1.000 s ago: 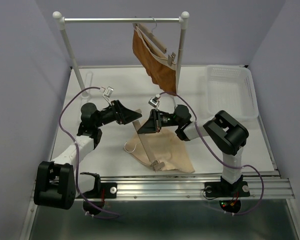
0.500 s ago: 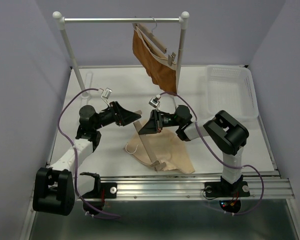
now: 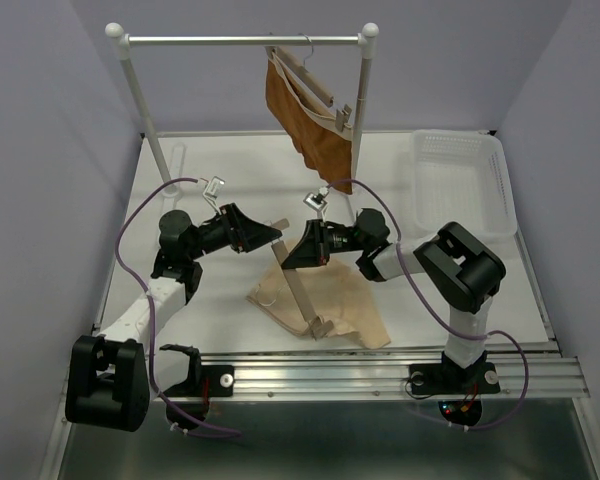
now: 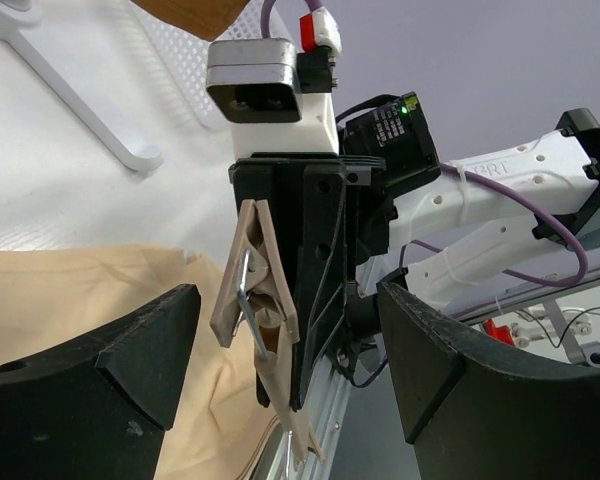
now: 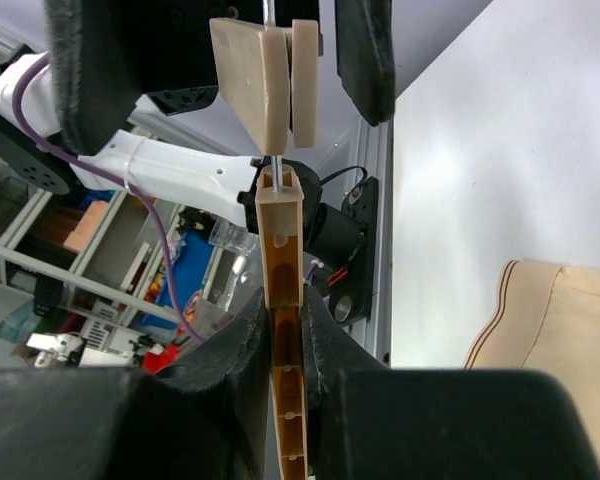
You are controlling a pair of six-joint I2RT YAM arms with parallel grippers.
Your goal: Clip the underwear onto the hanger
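White bench (image 3: 430, 290) carries underwear (image 3: 352, 312); right gripper (image 3: 298, 252) pinches hanger (image 3: 304, 302), tilting it so clip (image 4: 255, 275) (upper one) sits inside spread left gripper (image 3: 270, 236), likely for squeezing.

Bright, even overhead light, soft shadows, mild glare on white table (image 3: 230, 175), wrist-view foregrounds blurred.

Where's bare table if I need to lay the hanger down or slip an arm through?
Free: the far strip between the rust-brown garment and the basket; the near-left patch between the left arm and the underwear. Crowded: the centre, where the left gripper and right gripper sit at the hanger.
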